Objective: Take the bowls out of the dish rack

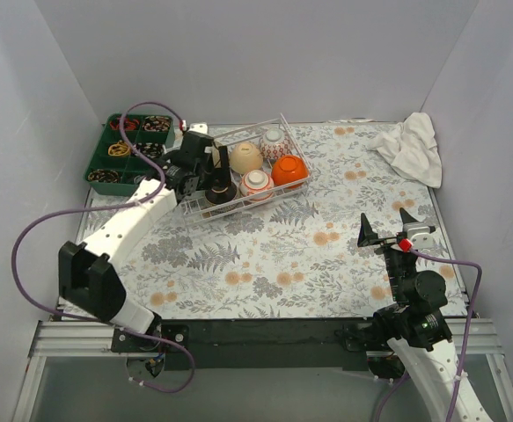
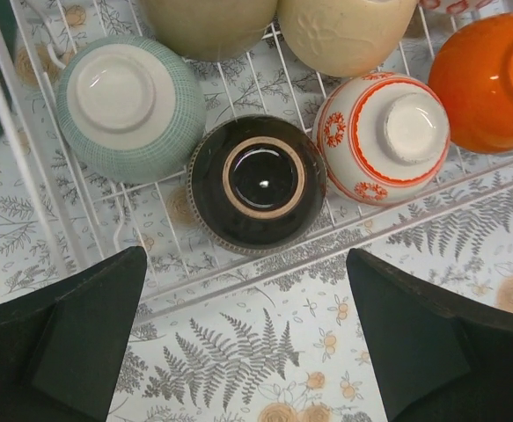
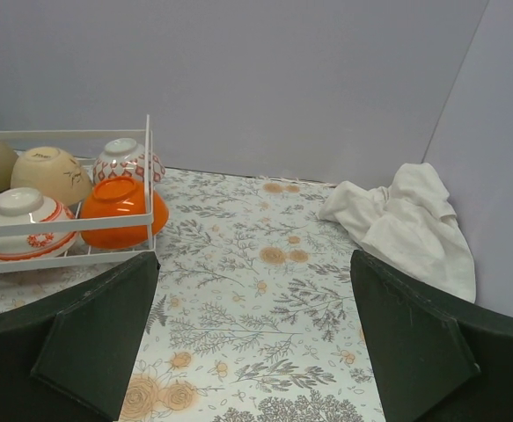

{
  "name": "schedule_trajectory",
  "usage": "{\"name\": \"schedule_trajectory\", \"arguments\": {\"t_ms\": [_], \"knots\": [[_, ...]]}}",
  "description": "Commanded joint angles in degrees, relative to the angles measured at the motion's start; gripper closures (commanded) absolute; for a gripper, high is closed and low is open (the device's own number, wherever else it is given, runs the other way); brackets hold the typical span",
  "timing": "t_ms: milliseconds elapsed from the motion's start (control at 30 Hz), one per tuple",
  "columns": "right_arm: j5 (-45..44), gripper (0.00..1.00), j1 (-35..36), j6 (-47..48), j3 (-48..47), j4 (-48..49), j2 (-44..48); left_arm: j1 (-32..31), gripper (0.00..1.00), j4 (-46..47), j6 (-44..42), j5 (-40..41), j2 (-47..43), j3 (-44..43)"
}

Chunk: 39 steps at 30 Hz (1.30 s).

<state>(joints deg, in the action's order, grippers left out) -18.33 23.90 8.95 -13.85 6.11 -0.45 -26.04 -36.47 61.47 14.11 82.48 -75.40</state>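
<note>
Several small round ceramic bowls [image 1: 289, 170] upturned in white wire dish rack [image 3: 71, 223], far left | left gripper [image 2: 247, 290] spread, empty, above dark brown glazed bowl [image 2: 258, 183] | right gripper [image 1: 388, 227] spread, empty, near right | step: approach; next: descend, straddle bowl, close.

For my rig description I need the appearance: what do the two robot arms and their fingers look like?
Both the left arm and the right arm have white shell links with black joint housings. A thin purple cable loops along each. The fingers are matte black and wedge-shaped. A small red spot marks the right arm's tip.
</note>
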Motion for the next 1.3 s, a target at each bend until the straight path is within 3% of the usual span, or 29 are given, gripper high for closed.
{"name": "schedule_trajectory", "arguments": {"t_ms": [0,300,633,900,1100,1267], "knots": [[-1.1,0.01,0.44,-0.6,-1.18,1.54,11.79,-3.66,0.02,-7.73,-1.88,10.57,6.89,-7.73],[-1.36,0.01,1.24,-0.6,-1.01,1.63,11.79,-9.2,0.02,-11.16,-2.67,14.81,19.64,-17.15],[-2.24,0.01,1.32,-0.51,-0.92,1.63,11.79,-9.73,0.16,-16.44,-1.45,18.06,28.25,-24.44],[-2.33,0.01,1.32,-0.51,-0.83,1.62,11.79,-10.08,0.16,-23.02,-0.74,17.62,32.57,-29.1],[-2.5,0.01,1.32,-0.51,-0.74,1.54,11.87,-10.08,0.26,-27.16,1.02,22.71,32.58,-27.71],[-2.5,0.01,1.32,-0.77,-0.92,1.62,11.87,-10.08,0.27,-30.76,2.33,27.8,32.05,-25.95]]}}
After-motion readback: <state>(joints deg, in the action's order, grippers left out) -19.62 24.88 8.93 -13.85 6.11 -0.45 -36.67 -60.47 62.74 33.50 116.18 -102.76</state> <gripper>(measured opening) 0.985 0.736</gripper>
